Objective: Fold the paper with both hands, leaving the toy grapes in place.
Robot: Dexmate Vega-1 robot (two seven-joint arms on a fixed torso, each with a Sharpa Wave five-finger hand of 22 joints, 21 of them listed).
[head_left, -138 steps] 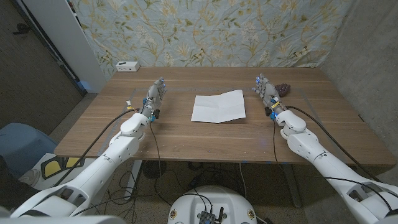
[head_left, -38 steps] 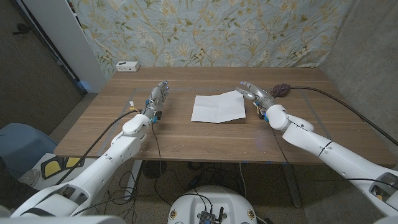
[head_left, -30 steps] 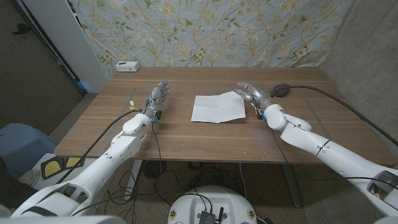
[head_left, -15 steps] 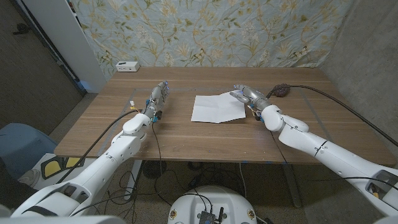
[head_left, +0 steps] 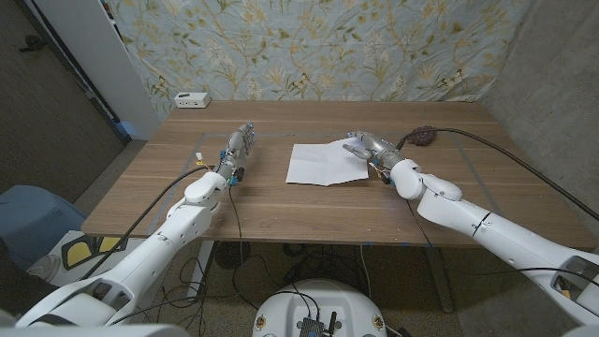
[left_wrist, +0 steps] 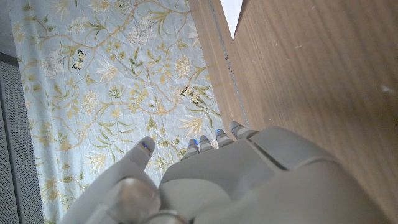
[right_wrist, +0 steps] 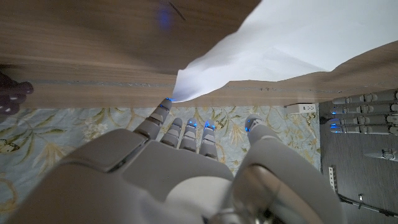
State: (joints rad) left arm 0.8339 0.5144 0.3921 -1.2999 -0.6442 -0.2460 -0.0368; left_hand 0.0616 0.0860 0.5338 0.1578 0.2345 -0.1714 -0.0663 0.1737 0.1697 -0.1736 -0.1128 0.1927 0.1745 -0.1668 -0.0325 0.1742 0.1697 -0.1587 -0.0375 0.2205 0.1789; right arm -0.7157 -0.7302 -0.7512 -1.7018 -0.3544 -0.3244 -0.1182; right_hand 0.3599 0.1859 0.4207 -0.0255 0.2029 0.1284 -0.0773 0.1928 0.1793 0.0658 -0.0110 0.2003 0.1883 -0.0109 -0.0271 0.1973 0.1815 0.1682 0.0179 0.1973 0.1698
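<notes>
Over the head view first: the paper (head_left: 325,162) lies near the middle of the desk (head_left: 281,201), slightly toward its far edge, one far corner lifted off the wood. I have my right hand (head_left: 366,147) at that corner, fingers spread and reaching over the sheet's right edge; whether a fingertip already touches the paper I cannot tell from here, and I see no grip, so I log it as open and holding nothing. The toy grapes (head_left: 423,136) sit near the desk's far right corner, apart from the sheet, so a fold should not disturb them. My left hand (head_left: 240,143) waits left of the paper, fingers extended and apart, empty, presumably parked until the right has raised the edge. A white box (head_left: 192,99) sits at the far left corner. Left wrist view: the fingers (left_wrist: 214,138) reach out along the wood, nothing in them; a sliver of paper (left_wrist: 231,12) shows beyond. Right wrist view: the fingertips (right_wrist: 163,107) meet the raised paper (right_wrist: 273,50) corner, one just at its tip; thumb (right_wrist: 255,127) stands apart, not pinching.
</notes>
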